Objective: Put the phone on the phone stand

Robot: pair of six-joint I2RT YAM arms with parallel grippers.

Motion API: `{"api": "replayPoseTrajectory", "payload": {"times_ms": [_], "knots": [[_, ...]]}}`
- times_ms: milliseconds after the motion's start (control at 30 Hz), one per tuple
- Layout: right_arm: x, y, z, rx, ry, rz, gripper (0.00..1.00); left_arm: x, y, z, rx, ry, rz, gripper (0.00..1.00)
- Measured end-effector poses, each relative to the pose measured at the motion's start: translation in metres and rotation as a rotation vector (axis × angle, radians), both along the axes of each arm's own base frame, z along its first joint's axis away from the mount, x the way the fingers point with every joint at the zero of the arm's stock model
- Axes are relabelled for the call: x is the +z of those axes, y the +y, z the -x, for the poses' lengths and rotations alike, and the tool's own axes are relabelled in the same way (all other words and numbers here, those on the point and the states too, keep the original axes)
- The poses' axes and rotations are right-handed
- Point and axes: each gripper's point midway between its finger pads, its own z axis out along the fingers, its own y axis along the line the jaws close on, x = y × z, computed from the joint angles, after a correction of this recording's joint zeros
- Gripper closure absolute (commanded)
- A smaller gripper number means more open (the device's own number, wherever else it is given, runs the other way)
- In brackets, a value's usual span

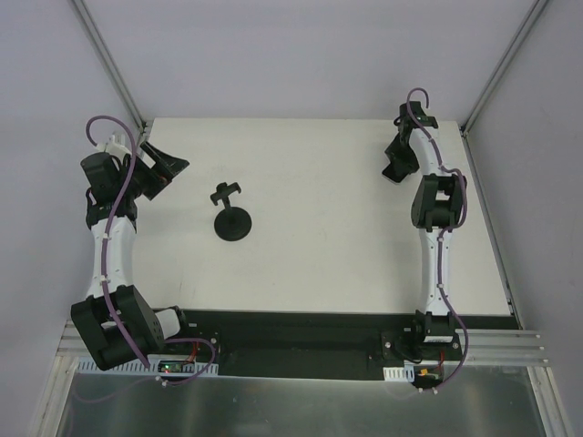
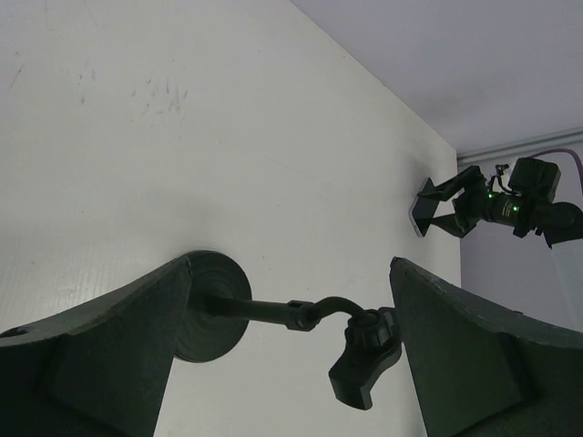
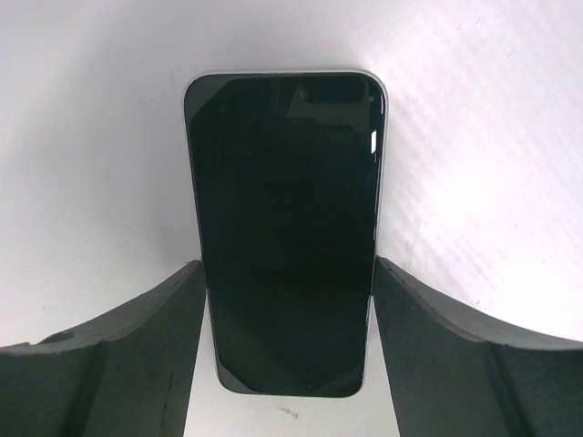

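Phone (image 3: 284, 232) and phone stand (image 1: 233, 218), one each.

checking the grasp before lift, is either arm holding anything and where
Left jaws: nothing, wide open. Right jaws flank the phone at its long edges, toward one end; whether they grip it yet cannot be told.

Top external: fixed, high and behind the rig, looking down on the whole worktop (image 1: 328, 264). Far view, everything small. Left wrist: sits low behind the left gripper (image 2: 291, 264) and faces across the worktop. The phone stand (image 2: 264, 311) is close in front, the right gripper (image 2: 428, 208) far off at the back. Right wrist: looks almost straight down through its own gripper, very near, with the phone (image 3: 287, 228) filling mid-frame. Top and left wrist share the stand and the right gripper. Right wrist shares only that gripper's patch of worktop.
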Motion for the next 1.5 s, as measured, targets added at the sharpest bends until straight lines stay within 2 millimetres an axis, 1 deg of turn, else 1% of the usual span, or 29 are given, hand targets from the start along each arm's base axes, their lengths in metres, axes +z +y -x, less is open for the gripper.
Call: {"api": "replayPoseTrajectory", "payload": {"times_ms": [133,267,300,333,367,400,500,533,567,633,700,800,833,900,933,1000,1033,1067,1233,1367,1433,1500], "knots": [[-0.001,0.017,0.012,0.031,0.032,-0.026,0.25,0.0,-0.001,0.0,-0.008,-0.002,0.003,0.11],[-0.004,0.032,0.041,0.069,0.108,-0.067,0.23,0.0,-0.002,0.001,-0.013,0.0,0.008,0.12],[-0.004,0.037,0.052,0.079,0.134,-0.077,0.23,0.0,-0.002,0.0,-0.013,0.001,0.01,0.11],[-0.005,0.042,0.064,0.091,0.158,-0.087,0.23,0.0,-0.002,0.0,-0.013,0.001,0.01,0.12],[-0.005,0.056,0.098,0.122,0.216,-0.106,0.23,0.0,-0.002,-0.001,-0.013,-0.001,0.012,0.12],[-0.005,0.057,0.101,0.125,0.224,-0.107,0.23,0.0,-0.002,-0.001,-0.014,-0.001,0.012,0.13],[-0.007,0.079,0.147,0.181,0.271,-0.129,0.23,-0.001,-0.002,-0.001,-0.015,-0.002,0.015,0.13],[-0.008,0.085,0.166,0.199,0.294,-0.135,0.23,-0.002,-0.003,-0.001,-0.015,-0.002,0.016,0.13],[-0.009,0.092,0.19,0.221,0.331,-0.142,0.22,-0.002,-0.003,-0.001,-0.015,-0.003,0.017,0.13],[-0.01,0.102,0.222,0.257,0.372,-0.158,0.22,-0.003,-0.003,-0.001,-0.015,0.001,0.021,0.13],[-0.011,0.108,0.248,0.287,0.398,-0.162,0.22,-0.004,-0.003,-0.001,-0.014,0.003,0.024,0.13],[-0.01,0.107,0.274,0.321,0.421,-0.148,0.21,-0.004,-0.003,-0.001,-0.013,0.003,0.027,0.13],[-0.01,0.106,0.282,0.336,0.428,-0.139,0.18,-0.004,-0.003,-0.001,-0.013,0.003,0.027,0.13],[-0.01,0.106,0.291,0.364,0.429,-0.132,0.12,-0.004,-0.003,-0.001,-0.013,0.004,0.027,0.13],[-0.009,0.107,0.294,0.375,0.429,-0.134,0.06,-0.005,-0.003,-0.001,-0.013,0.005,0.027,0.13],[-0.009,0.109,0.299,0.41,0.43,-0.141,0.01,-0.005,-0.003,-0.001,-0.014,0.005,0.028,0.13],[-0.009,0.11,0.3,0.426,0.432,-0.141,0.0,-0.005,-0.003,-0.001,-0.014,0.006,0.028,0.13],[-0.009,0.111,0.3,0.445,0.431,-0.144,0.04,-0.006,-0.003,-0.002,-0.014,0.006,0.028,0.13],[-0.006,0.112,0.297,0.513,0.429,-0.136,0.04,-0.011,-0.002,-0.005,-0.014,0.019,0.034,0.14],[0.006,0.111,0.283,0.54,0.405,-0.113,0.04,-0.021,-0.001,-0.008,-0.014,0.048,0.047,0.14],[0.01,0.111,0.275,0.545,0.397,-0.102,0.04,-0.022,-0.001,-0.008,-0.015,0.052,0.05,0.14],[0.01,0.109,0.268,0.541,0.394,-0.098,0.03,-0.022,-0.001,-0.008,-0.016,0.049,0.05,0.14]]}}
